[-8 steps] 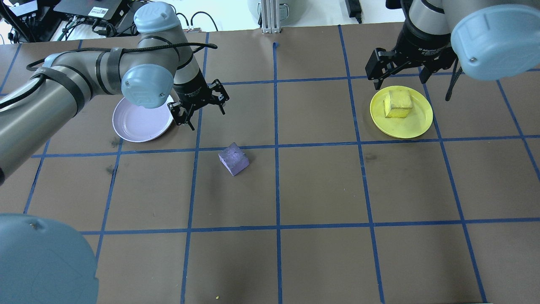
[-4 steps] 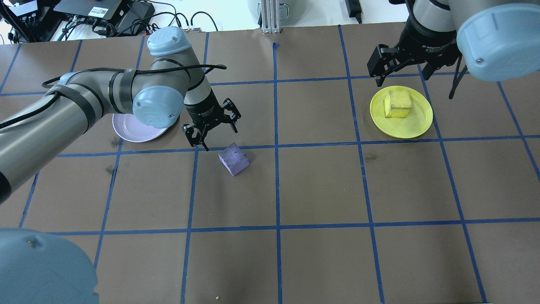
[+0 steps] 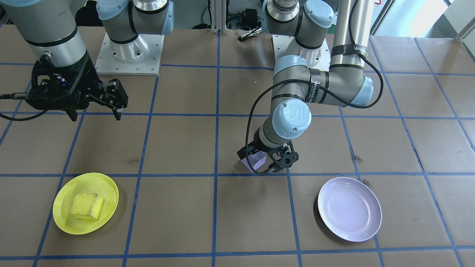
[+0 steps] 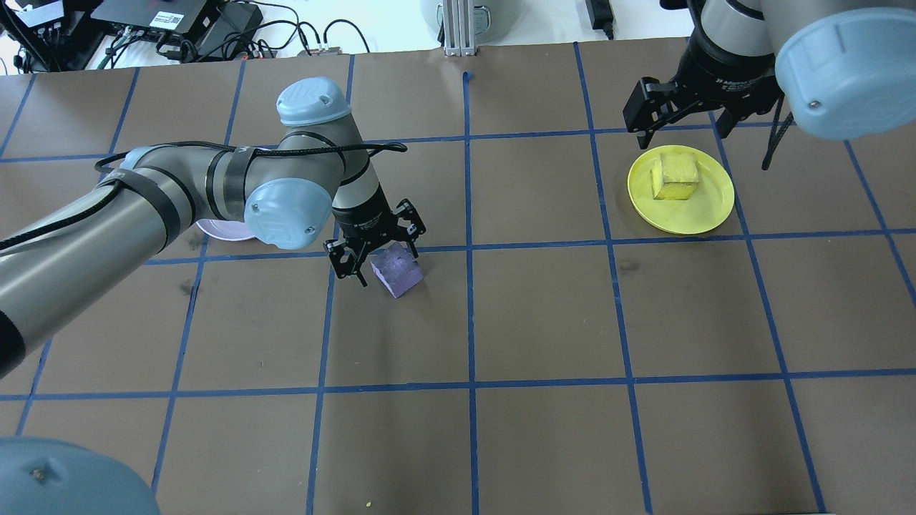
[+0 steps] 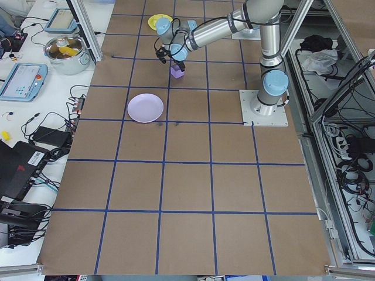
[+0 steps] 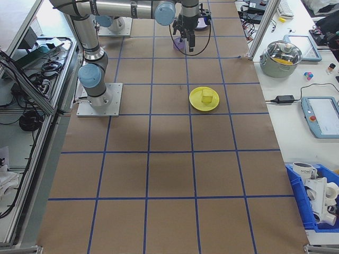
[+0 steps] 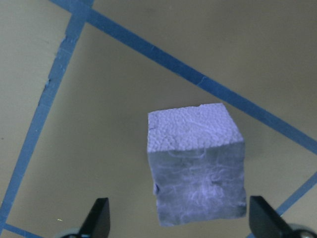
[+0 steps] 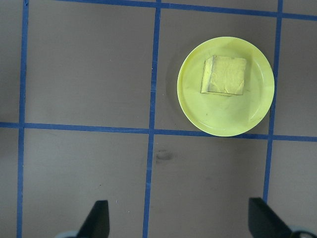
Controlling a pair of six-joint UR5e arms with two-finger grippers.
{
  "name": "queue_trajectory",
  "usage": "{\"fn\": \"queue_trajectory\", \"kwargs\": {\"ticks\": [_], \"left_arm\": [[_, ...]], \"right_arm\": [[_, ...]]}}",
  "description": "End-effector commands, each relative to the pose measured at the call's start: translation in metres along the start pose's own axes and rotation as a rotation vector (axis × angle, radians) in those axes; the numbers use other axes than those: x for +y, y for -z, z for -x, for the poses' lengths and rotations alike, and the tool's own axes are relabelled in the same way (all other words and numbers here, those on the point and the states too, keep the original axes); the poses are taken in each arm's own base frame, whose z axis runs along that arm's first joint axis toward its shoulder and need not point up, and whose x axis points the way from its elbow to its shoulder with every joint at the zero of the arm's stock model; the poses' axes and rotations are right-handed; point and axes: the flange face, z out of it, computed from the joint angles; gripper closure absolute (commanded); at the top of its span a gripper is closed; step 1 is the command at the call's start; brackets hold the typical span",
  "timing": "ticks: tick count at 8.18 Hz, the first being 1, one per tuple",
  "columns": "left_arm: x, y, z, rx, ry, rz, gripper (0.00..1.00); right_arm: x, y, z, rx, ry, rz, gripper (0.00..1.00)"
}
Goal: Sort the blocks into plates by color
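Purple cube (image 4: 396, 268) sat on the brown paper between the wide-spread fingers of the left gripper (image 4: 373, 257), judged mid-approach and needing descent and closing, then carriage to the lavender plate (image 3: 349, 208).

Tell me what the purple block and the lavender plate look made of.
Purple block: probably foam, matte; its faces show a pebbly, crazed painted texture. Lavender plate: likely plastic, smooth and glossy, with a soft sheen along its rim.

lavender plate (image 4: 223, 230) mostly hidden under left arm, purple block (image 3: 256, 160) partly behind left pincer (image 3: 264, 163)
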Motion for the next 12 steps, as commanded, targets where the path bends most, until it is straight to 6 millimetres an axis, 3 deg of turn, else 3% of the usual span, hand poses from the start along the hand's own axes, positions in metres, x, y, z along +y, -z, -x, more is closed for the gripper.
{"fn": "queue_trajectory", "kwargs": {"ticks": [1,7,8,9,12], "left_arm": [[-0.008,-0.008,-0.006,0.023,-0.013,-0.036,0.00],[-0.012,-0.016,-0.006,0.028,-0.046,-0.043,0.03],[-0.009,-0.017,-0.007,0.035,-0.037,-0.035,0.14],[-0.010,-0.020,-0.006,0.028,-0.049,-0.031,0.19],[-0.011,-0.021,-0.005,0.015,-0.157,-0.038,0.65]], "right_arm": [[0.000,-0.001,0.001,-0.003,0.000,0.003,0.00],[0.000,0.000,0.000,0.002,0.006,-0.002,0.00],[0.000,0.000,0.000,0.002,0.006,-0.002,0.00],[0.000,0.000,0.000,0.004,0.006,-0.002,0.00],[0.000,0.000,0.000,0.004,0.006,-0.002,0.00]]}}
